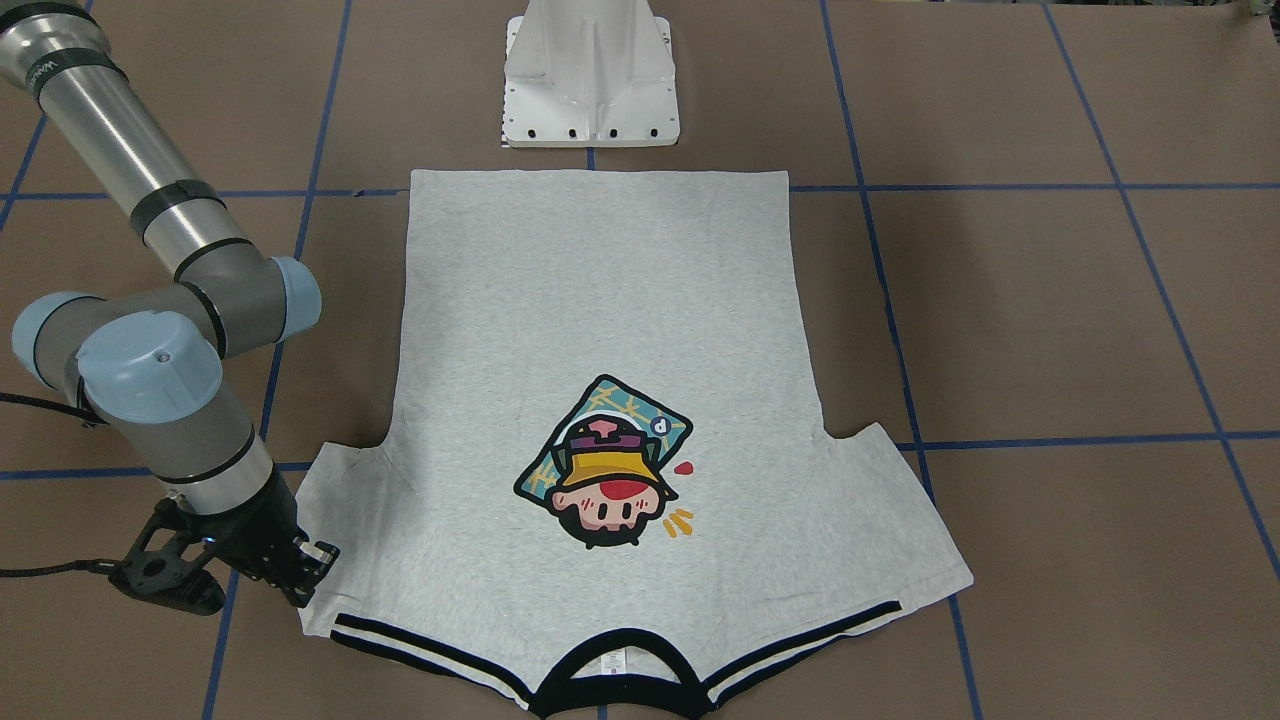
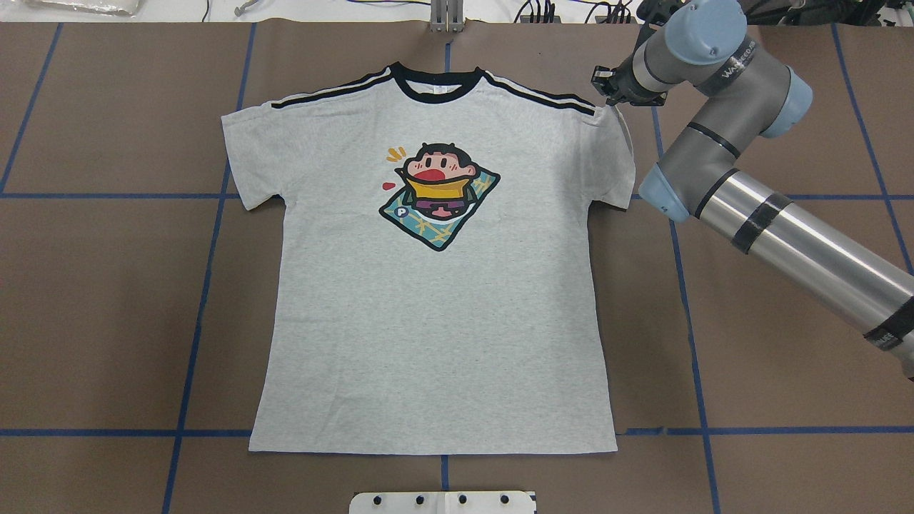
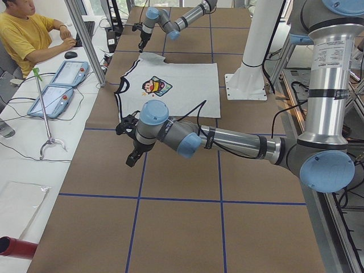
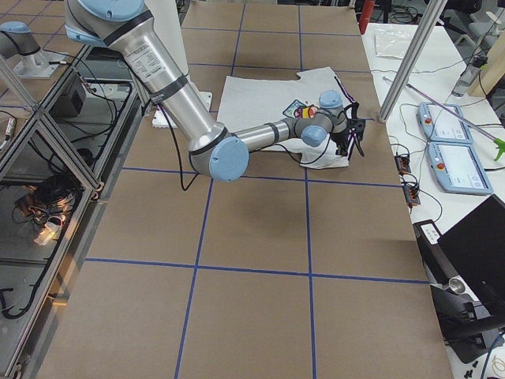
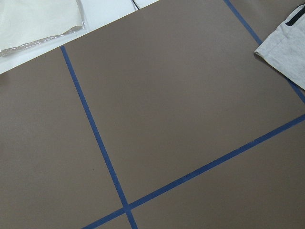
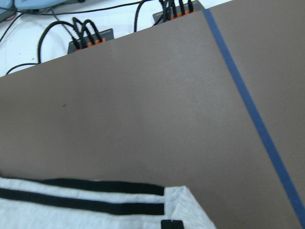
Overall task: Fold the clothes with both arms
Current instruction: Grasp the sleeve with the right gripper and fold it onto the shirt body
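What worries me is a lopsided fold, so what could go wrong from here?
1. The right tool sits at the very corner of one sleeve of the T-shirt. So thin a bite might slip.
2. The left tool hangs over bare table, apart from the other sleeve. If only one side lifts, the shirt may drag askew.

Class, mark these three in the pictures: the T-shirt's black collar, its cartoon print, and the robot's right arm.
black collar (image 1: pixel 620 697): front-facing view, on the thick band nearest the camera.
cartoon print (image 2: pixel 437 191): overhead view, on the yellow hat.
right arm (image 2: pixel 807 243): overhead view, on the silver tube.
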